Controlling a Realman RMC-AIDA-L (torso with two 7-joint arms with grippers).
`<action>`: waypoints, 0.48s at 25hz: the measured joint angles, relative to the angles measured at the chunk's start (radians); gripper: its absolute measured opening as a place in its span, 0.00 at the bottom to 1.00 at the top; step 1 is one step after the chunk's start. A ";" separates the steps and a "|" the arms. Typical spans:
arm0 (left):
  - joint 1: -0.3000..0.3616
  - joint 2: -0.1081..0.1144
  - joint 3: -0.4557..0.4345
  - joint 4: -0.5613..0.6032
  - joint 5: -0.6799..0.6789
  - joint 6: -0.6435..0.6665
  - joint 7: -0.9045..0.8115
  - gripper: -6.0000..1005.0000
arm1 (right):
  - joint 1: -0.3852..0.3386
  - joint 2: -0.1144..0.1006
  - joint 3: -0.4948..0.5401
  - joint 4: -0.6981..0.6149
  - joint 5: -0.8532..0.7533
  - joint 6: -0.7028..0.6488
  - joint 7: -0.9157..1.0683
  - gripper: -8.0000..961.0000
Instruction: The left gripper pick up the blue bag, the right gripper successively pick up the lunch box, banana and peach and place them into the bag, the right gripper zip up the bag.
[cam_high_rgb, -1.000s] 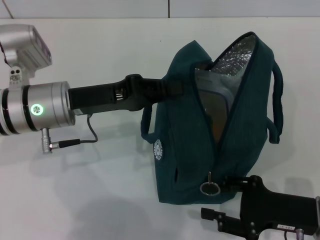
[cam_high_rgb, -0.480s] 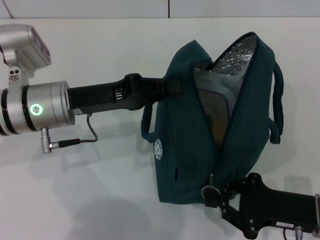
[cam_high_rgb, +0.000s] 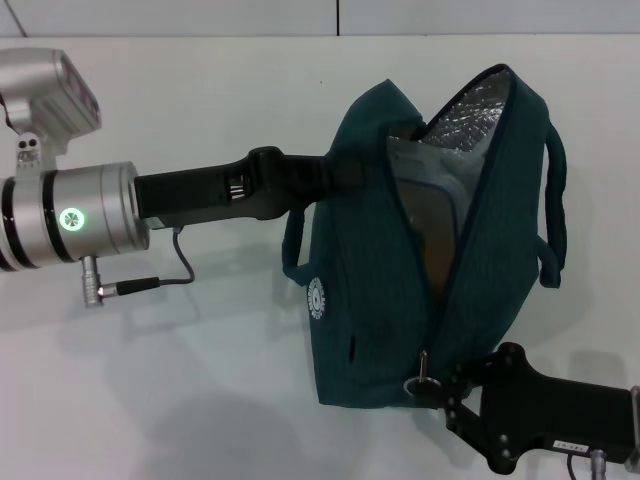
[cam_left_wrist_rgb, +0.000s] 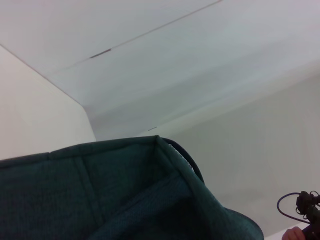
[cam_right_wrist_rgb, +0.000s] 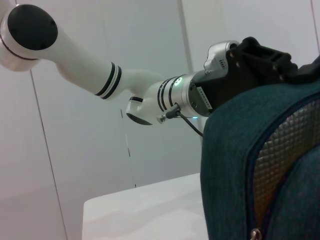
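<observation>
A plain white tabletop (cam_high_rgb: 220, 380) spreads before me, meeting a pale panelled wall (cam_high_rgb: 200, 15) at its far edge, one dark vertical seam (cam_high_rgb: 337, 15) showing.

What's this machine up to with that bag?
The robot is packing a lunch. Its left gripper holds the blue bag up by its top edge. The bag's zip is open, showing the silver lining and the lunch box inside. The right gripper is at the bag's lower end, right at the zip pull, apparently about to zip it shut. Whether the banana and peach are inside cannot be seen.
</observation>
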 joint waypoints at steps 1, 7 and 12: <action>0.001 0.000 -0.001 0.000 0.000 -0.001 0.002 0.10 | -0.002 0.000 0.001 0.000 0.000 -0.002 0.000 0.03; 0.006 0.002 -0.007 0.000 0.000 -0.017 0.018 0.10 | -0.025 -0.007 0.008 0.023 0.045 -0.062 -0.011 0.03; 0.011 0.005 -0.008 0.001 0.001 -0.028 0.025 0.10 | -0.054 -0.010 0.035 0.027 0.076 -0.140 -0.027 0.03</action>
